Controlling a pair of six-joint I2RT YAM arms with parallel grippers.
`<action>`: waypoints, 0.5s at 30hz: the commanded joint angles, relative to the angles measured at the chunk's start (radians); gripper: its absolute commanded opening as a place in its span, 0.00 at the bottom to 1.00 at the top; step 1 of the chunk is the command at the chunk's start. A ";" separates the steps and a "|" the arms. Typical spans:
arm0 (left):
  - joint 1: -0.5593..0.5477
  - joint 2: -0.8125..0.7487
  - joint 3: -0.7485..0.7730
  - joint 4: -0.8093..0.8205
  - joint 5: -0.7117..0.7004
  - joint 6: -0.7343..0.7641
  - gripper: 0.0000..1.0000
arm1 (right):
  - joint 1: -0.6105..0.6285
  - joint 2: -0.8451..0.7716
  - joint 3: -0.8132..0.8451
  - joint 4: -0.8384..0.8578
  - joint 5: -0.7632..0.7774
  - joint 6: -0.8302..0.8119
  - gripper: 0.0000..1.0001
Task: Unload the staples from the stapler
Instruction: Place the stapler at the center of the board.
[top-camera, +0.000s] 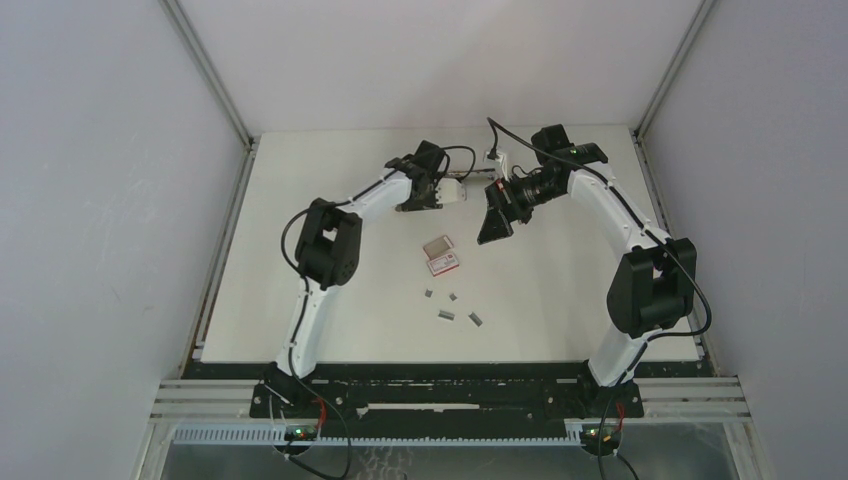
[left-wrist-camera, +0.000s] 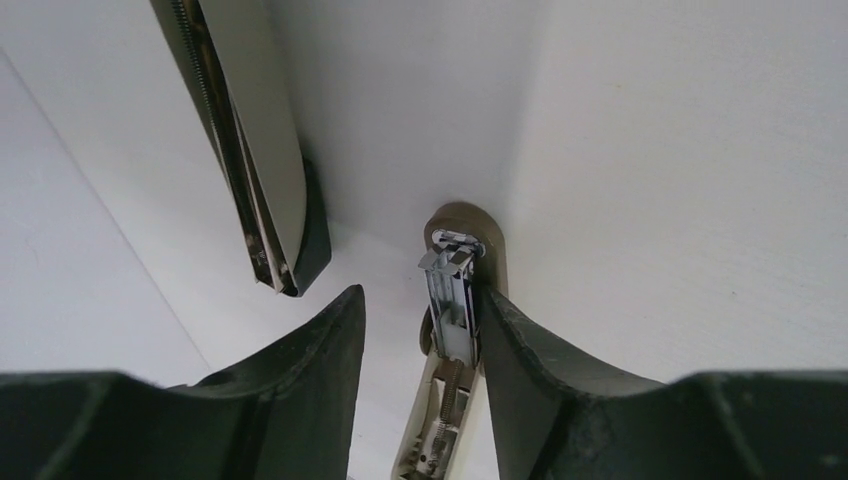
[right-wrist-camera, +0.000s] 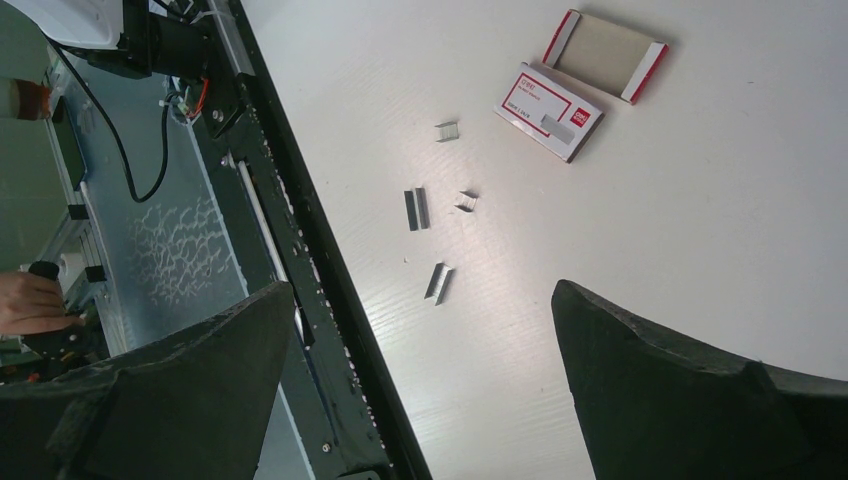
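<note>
A small beige stapler (left-wrist-camera: 455, 300) stands opened between the fingers of my left gripper (left-wrist-camera: 420, 300). Its metal magazine leans against the right finger (left-wrist-camera: 540, 370), and a clear gap separates it from the left finger (left-wrist-camera: 300, 380), so the jaws are parted. From above, this stapler (top-camera: 453, 192) sits at the left gripper (top-camera: 437, 195) near the back of the table. Several grey staples (right-wrist-camera: 416, 208) lie loose on the table (top-camera: 300, 300), also seen as staples (top-camera: 446, 315) from above. My right gripper (right-wrist-camera: 422, 290) hangs wide open above them, holding nothing.
A second beige stapler with a black base (left-wrist-camera: 255, 150) is just beyond the left gripper. A red-and-white staple box (right-wrist-camera: 548, 108) and its tray (right-wrist-camera: 605, 55) lie near the staples. The black front rail (right-wrist-camera: 300, 230) borders the table.
</note>
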 joint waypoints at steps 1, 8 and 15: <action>0.001 -0.108 -0.002 0.044 -0.003 -0.015 0.52 | -0.006 -0.046 0.001 0.016 -0.022 -0.011 1.00; -0.001 -0.231 -0.033 0.042 -0.003 -0.059 0.63 | -0.005 -0.050 -0.011 0.021 -0.007 -0.020 1.00; -0.006 -0.441 -0.144 0.016 0.042 -0.182 0.82 | -0.004 -0.046 -0.022 0.040 0.009 -0.012 1.00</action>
